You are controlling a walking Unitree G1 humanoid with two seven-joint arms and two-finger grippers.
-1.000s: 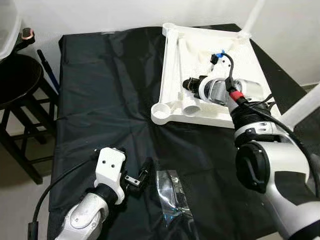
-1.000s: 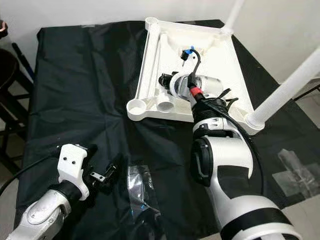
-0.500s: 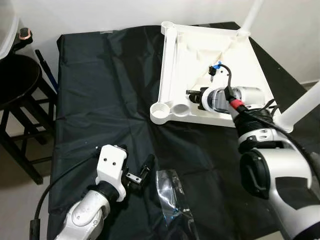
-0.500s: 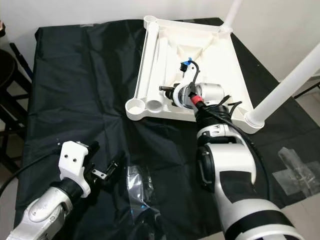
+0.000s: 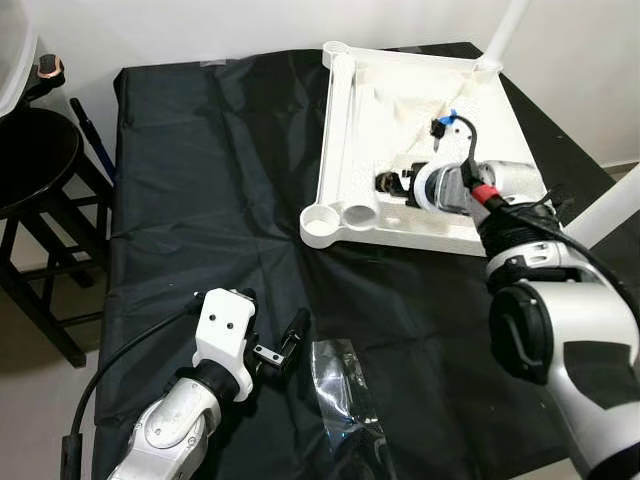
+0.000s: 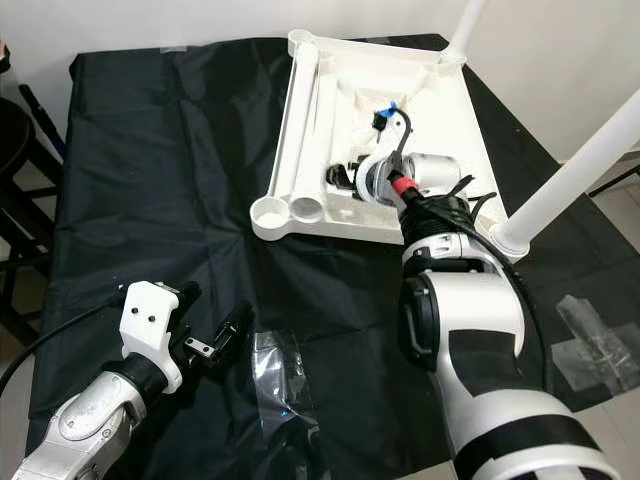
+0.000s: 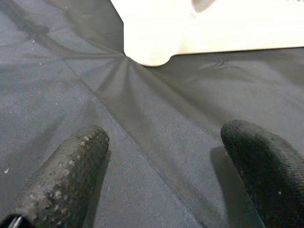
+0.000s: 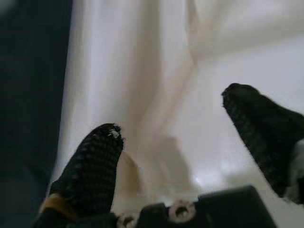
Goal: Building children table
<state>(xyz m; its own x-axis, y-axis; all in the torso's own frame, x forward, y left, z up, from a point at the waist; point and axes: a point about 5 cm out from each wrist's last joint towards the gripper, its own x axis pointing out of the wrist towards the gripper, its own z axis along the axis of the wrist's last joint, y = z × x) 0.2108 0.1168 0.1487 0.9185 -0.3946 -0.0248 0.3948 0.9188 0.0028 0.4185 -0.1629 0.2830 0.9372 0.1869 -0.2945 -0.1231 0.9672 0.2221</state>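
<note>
1. White children's tabletop [image 5: 400, 120] upside down on the black-covered counter [image 5: 210, 160], rim up like a shallow tray; round leg sockets at the corners, a white tube [image 5: 360, 140] lying inside along its left wall.
2. Two white legs [image 6: 565, 175] standing in the far-right and near-right corners, both cut off by the picture's edge.
3. Right end effector [image 5: 392, 183] inside the upturned tabletop near its front wall, fingers [image 8: 92, 161] spread apart over the white plastic, clamped on nothing; fingertips partly hidden behind the wrist in the head views.
4. Right arm reaching forward from the lower right, wrist bent leftward, with a cable looping over it.
5. Left end effector [image 5: 290, 335] low over the black cloth near the front of the counter, fingers [image 7: 71, 175] well apart and empty, pointing toward the tabletop's near-left corner.
6. Crumpled clear plastic bag [image 5: 345, 390] just beside the left end effector; contents hard to make out.
7. Dark stool [image 5: 35, 170] left of the counter, partly cut off.
</note>
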